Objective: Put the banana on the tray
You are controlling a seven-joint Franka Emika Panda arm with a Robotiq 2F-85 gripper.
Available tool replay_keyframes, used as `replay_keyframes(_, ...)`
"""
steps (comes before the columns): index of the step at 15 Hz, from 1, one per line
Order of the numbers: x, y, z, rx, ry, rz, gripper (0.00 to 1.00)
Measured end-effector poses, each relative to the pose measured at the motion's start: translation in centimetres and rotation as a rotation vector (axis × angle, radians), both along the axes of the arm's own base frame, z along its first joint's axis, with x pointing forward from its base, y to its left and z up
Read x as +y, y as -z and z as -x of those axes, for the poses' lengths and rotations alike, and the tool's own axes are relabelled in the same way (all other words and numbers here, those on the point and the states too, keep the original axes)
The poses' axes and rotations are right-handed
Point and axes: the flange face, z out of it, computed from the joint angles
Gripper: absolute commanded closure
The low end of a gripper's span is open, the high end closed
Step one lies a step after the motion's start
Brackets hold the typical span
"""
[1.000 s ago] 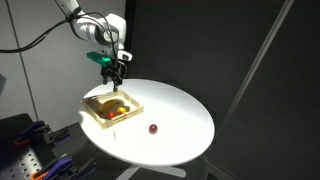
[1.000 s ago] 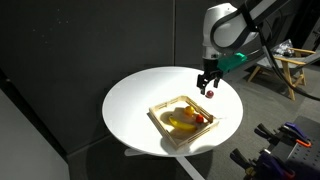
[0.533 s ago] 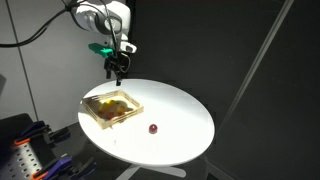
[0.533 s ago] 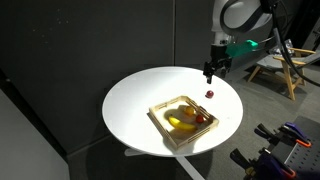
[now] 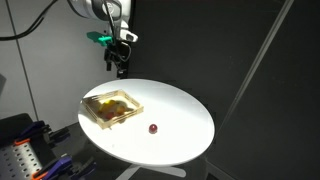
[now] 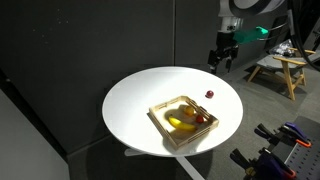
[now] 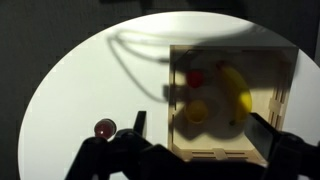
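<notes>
The banana [image 6: 181,122] lies inside the tray [image 6: 163,126] on the round white table, beside small yellow and red pieces. It also shows in an exterior view [image 5: 112,103] with the tray [image 5: 98,119], and in the wrist view [image 7: 237,92] inside the tray [image 7: 215,151]. My gripper [image 5: 118,70] hangs high above the tray, well apart from it, open and empty. It shows in an exterior view [image 6: 222,65] and in the wrist view [image 7: 197,140], fingers spread with nothing between them.
A small dark red round fruit [image 5: 153,128] lies on the white table [image 5: 180,120], also in an exterior view [image 6: 209,95] and the wrist view [image 7: 103,128]. Dark curtains surround the table. A wooden chair [image 6: 272,68] is behind.
My gripper has risen upward away from the tray, from well above the table to higher still. The banana stays in the tray.
</notes>
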Motion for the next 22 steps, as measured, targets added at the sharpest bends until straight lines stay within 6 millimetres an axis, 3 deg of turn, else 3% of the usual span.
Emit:
replay_keyframes(9, -1.4, -4.4, 2.7, 0.038, -0.001, -0.002, 0.0)
replay_keyframes(22, -2.7, -7.0, 6.7, 0.033, -0.074, -0.02, 0.0)
